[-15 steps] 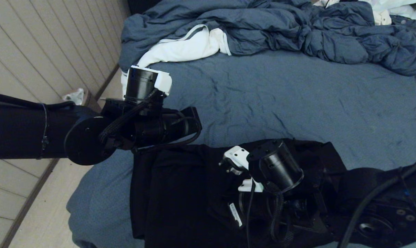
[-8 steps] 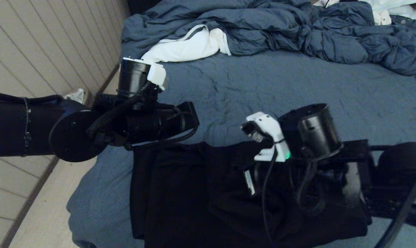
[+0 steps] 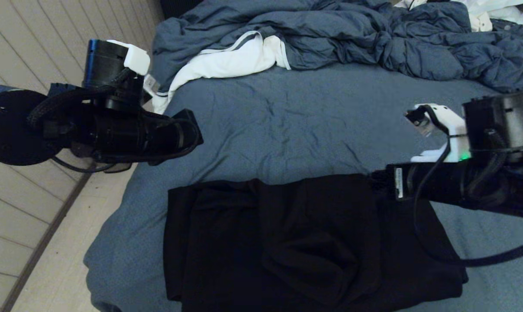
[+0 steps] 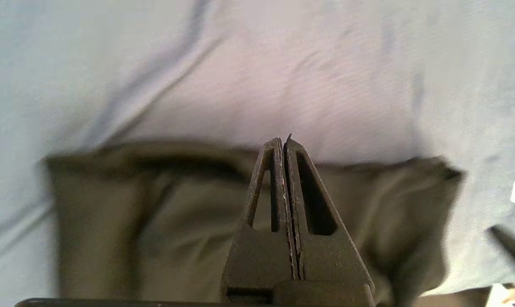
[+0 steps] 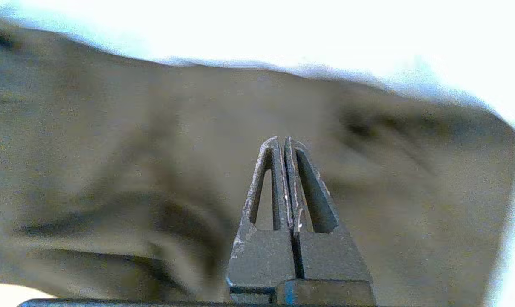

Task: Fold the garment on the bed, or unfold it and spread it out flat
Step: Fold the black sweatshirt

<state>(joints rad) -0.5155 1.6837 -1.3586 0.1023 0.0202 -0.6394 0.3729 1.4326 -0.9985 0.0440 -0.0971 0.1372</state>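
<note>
The black hoodie point(image 3: 287, 242) lies folded into a rough rectangle on the near part of the bed point(image 3: 330, 117), with a soft bulge in its middle. My left gripper point(image 3: 195, 132) hangs above the bed's left edge, apart from the hoodie's far left corner. In the left wrist view the gripper point(image 4: 283, 143) is shut and empty, and the hoodie point(image 4: 155, 221) lies below it. My right gripper point(image 3: 374, 178) hovers over the hoodie's far right edge. Seen from its wrist, it point(image 5: 282, 143) is shut on nothing above the dark fabric point(image 5: 155, 149).
A crumpled blue-grey duvet point(image 3: 352, 34) is heaped along the far side of the bed. The white cloth with grey stripes point(image 3: 231, 58) lies beside the duvet at the far left. Pale floor point(image 3: 49, 260) and a panelled wall run along the bed's left side.
Both arms have lifted off the hoodie and drawn apart: the left up and to the left, the right up and to the right. The folded hoodie now lies uncovered.
</note>
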